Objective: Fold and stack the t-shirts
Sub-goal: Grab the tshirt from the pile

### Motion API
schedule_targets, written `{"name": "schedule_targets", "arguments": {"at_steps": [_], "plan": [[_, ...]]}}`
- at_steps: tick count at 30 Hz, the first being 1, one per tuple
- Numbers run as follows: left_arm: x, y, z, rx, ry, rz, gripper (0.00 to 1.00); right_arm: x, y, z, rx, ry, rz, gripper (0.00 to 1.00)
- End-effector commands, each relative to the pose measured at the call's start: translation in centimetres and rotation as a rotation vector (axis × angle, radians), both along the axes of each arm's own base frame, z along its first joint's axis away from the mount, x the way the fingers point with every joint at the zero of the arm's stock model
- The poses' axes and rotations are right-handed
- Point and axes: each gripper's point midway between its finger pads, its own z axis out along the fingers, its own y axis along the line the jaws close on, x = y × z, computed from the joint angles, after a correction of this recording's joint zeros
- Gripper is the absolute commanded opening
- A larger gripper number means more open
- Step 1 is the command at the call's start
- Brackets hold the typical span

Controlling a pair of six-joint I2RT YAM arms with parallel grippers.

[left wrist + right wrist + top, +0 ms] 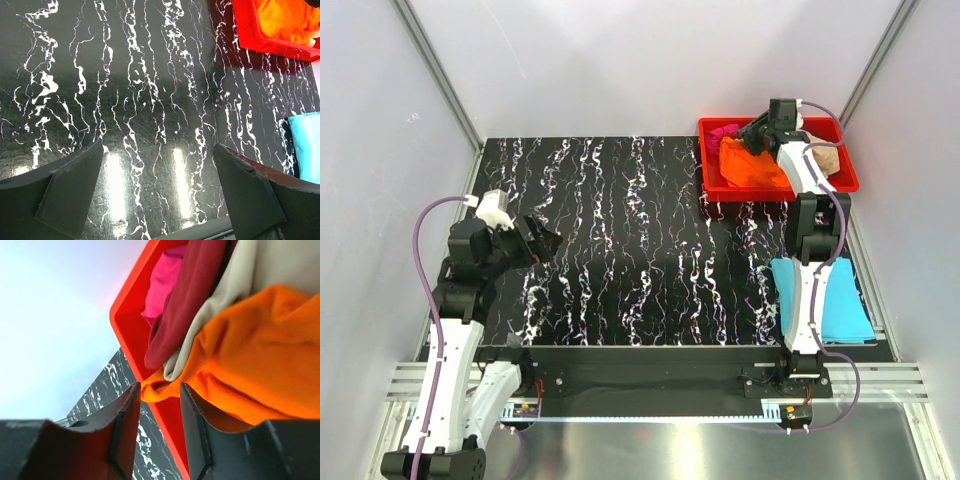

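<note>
At the red bin [129, 325] rim, right fingers [125, 415] are part open by the orange t-shirt [260, 355].

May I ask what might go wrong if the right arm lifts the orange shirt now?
Only a small fold of the orange shirt sits between the right fingers, so it may slip free on lifting. The beige shirt and dark red cloth lie against it and could be dragged out too. The fingers are close to the bin rim and might snag it.
</note>
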Motion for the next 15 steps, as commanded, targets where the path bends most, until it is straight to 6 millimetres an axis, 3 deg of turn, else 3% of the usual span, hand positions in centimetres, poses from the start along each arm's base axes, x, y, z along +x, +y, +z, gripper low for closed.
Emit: {"name": "schedule_targets", "arguments": {"at_steps": [1, 6, 15], "plan": [[0.4, -0.3, 1.2, 0.008, -0.051, -0.031, 0.99, 0.4, 2.2, 1.6, 0.026, -0.03, 0.012, 0.44], [0.4, -0.2, 1.5, 0.019, -0.061, -0.033, 0.99, -0.6, 2.9, 1.2, 0.028, -0.009, -0.006, 0.45], [0.2, -0.4, 1.4, 0.019, -0.058, -0.046, 0.99, 1.1, 2.4, 0.0, 0.026, -0.026, -0.059, 0.45]]}}
